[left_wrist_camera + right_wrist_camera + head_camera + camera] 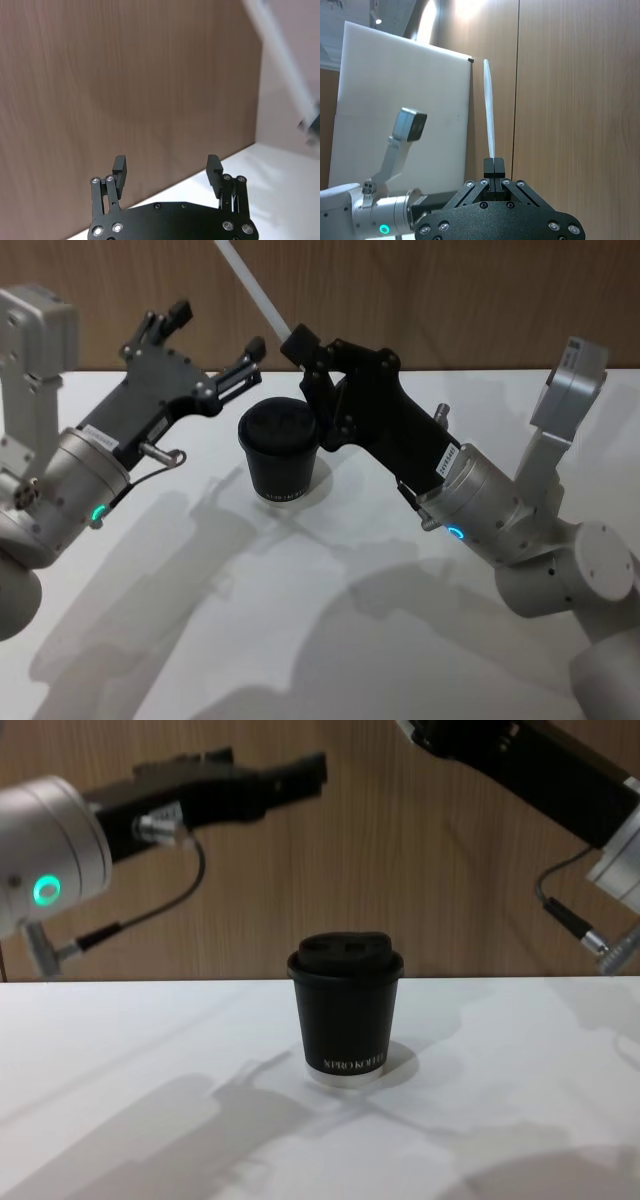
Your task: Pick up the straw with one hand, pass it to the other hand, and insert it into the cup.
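Right end effector (300,342) is just left of top centre in the head view, lifted well clear of the desk (300,620). Its arm comes up from the lower right corner and the black wrist slants toward the upper left. The fingers are pinched tight on the straw (255,288), which pokes out past them toward the upper left and crosses the wooden wall (450,300) until the top edge of the frame cuts it off. In the right wrist view the straw runs straight out of the closed fingertips. Left end effector (217,332) is in the upper left of the head view, also up in the air. Its arm reaches in from the left edge and tilts up toward the right, fingers spread wide with nothing between them. The two sets of tips are near each other but apart. The cup (281,455) stands upright on the desk around the centre of the frame, lid on, below and between both end effectors, with neither touching it.
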